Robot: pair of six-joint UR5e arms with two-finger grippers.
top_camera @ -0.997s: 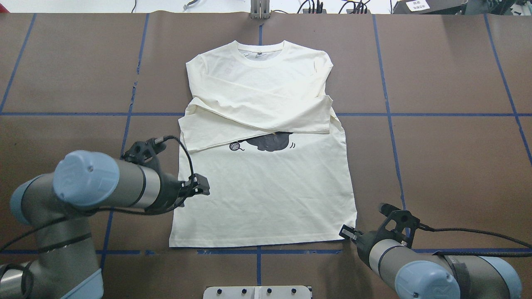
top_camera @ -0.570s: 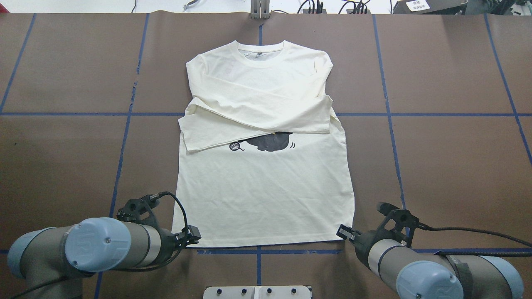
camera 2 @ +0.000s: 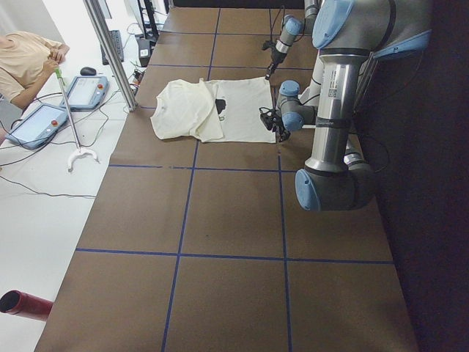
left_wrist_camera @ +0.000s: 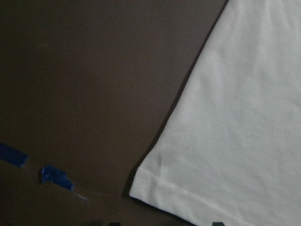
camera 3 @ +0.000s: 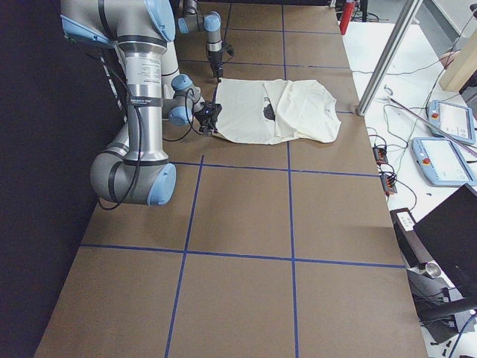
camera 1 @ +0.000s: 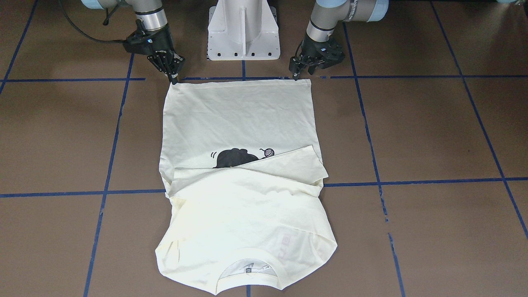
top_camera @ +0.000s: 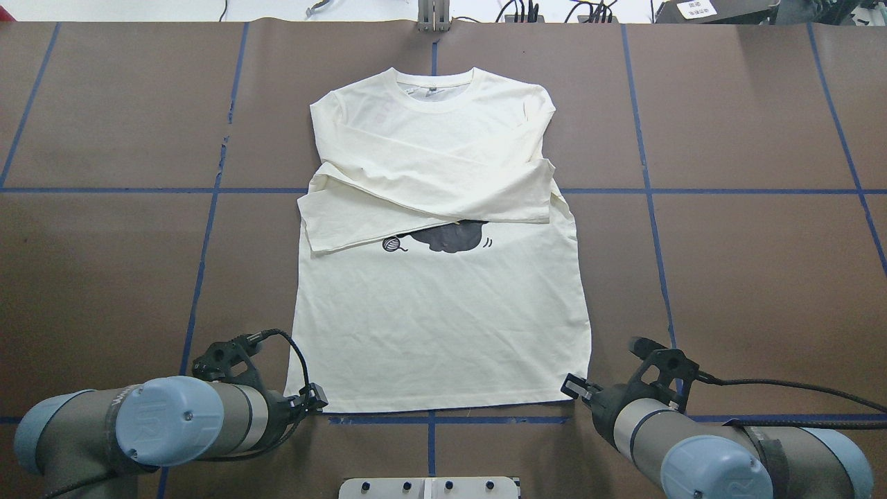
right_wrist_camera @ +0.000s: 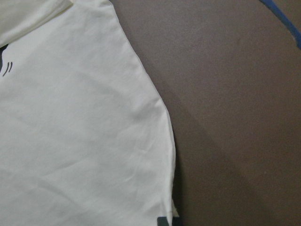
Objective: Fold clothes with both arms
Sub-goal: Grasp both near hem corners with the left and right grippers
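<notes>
The cream-white T-shirt point(top_camera: 443, 326) lies flat on the brown table, print side up, collar at the far end. Both sleeves are folded across its chest and cover most of the black cat print point(top_camera: 447, 238). My left gripper point(top_camera: 315, 402) is low at the hem's left corner. In the left wrist view the hem corner point(left_wrist_camera: 146, 181) lies between two fingertips that stand apart, so the gripper is open. My right gripper point(top_camera: 574, 388) is at the hem's right corner. In the front view point(camera 1: 174, 78) its fingers meet in a point on that corner, shut on the cloth.
The white pedestal base point(camera 1: 242, 29) stands between the arms at the table's near edge. Blue tape lines point(top_camera: 648, 190) cross the brown table cover. A person point(camera 2: 22, 62) and control tablets point(camera 2: 86, 89) are beyond the far end, with a metal post point(camera 2: 110, 51) there.
My left arm has drawn back from the shirt's left side to the hem's left corner. The shirt's lower right edge has shifted slightly inward. The right arm has not moved.
</notes>
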